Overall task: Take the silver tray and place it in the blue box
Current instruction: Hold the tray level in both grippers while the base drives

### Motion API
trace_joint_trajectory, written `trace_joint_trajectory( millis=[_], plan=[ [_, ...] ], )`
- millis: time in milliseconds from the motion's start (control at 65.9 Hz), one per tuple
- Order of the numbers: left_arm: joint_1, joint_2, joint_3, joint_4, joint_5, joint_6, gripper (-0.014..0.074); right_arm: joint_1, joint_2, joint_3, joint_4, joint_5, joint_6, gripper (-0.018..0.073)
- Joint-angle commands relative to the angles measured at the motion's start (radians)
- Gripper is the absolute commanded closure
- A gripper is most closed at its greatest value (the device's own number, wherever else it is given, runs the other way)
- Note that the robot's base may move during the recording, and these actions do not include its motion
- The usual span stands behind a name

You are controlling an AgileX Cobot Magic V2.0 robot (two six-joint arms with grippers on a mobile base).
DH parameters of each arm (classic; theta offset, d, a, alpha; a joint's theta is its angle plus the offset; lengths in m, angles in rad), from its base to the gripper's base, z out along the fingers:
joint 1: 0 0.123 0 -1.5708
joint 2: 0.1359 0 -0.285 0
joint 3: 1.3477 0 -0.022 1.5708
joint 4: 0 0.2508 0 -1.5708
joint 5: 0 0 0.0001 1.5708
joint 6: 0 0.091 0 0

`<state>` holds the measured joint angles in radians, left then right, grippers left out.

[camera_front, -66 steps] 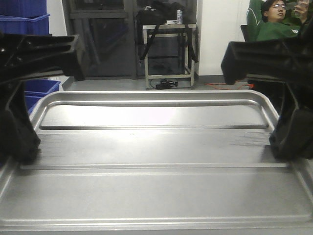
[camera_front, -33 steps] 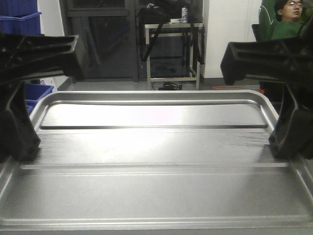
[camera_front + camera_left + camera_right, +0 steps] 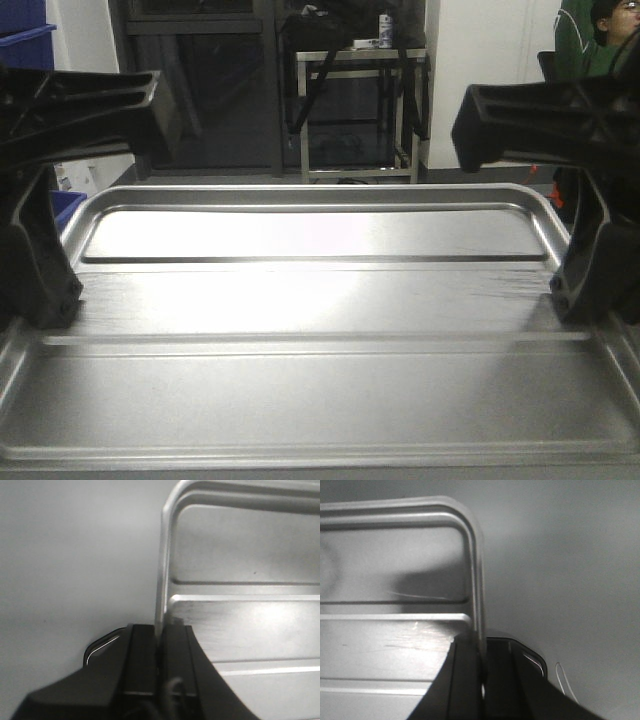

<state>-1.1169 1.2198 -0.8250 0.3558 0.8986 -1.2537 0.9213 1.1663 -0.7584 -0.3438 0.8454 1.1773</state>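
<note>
**A:** What fills the view?

**B:** The tray (image 3: 320,300). It spans the front camera edge to edge and lies flat, its two ridges running across, held between the arms in front of the robot.

**A:** Why one arm at each end?

**B:** It's wide and shallow. I'd judge that a pinch on one side alone would let it tip, so opposite short rims keep it level. The left gripper (image 3: 159,645) has its jaws clamped on the left rim, one pad inside the tray and one outside. The right gripper (image 3: 481,665) does the same on the right rim.

**A:** Is it resting on anything?

**B:** Both wrist views show a plain grey surface (image 3: 75,555) and a black, rounded-edged object beyond the rim. It looks carried rather than set down, but I can't tell for certain.

**A:** And the box?

**B:** A blue box (image 3: 20,40) shows at the top left corner, well away from the tray. I can't tell whether it's the one meant. The tray isn't in any box yet, so carrying it over and lowering it remain.

**A:** Anything else, going smaller?

**B:** There's a metal table (image 3: 360,110) against the far wall, a person (image 3: 590,40) in green at the upper right, and a bottle (image 3: 384,25) on the table.

**A:** Any writing or brands?

**B:** I can't read any. The bottle's label is too small, and the tray and grippers show no markings.
</note>
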Motion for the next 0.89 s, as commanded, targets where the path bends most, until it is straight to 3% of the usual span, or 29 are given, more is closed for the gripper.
trace_joint_trajectory(
  millis=[0,880],
  plan=[
    [-0.006,-0.026,-0.026,0.026,-0.016,-0.007,0.07,0.0,-0.021,-0.025,-0.041,-0.026,0.001,0.0502],
    [-0.006,-0.026,-0.026,0.026,-0.016,-0.007,0.07,0.0,-0.021,-0.025,-0.041,-0.026,0.001,0.0502]
  ],
)
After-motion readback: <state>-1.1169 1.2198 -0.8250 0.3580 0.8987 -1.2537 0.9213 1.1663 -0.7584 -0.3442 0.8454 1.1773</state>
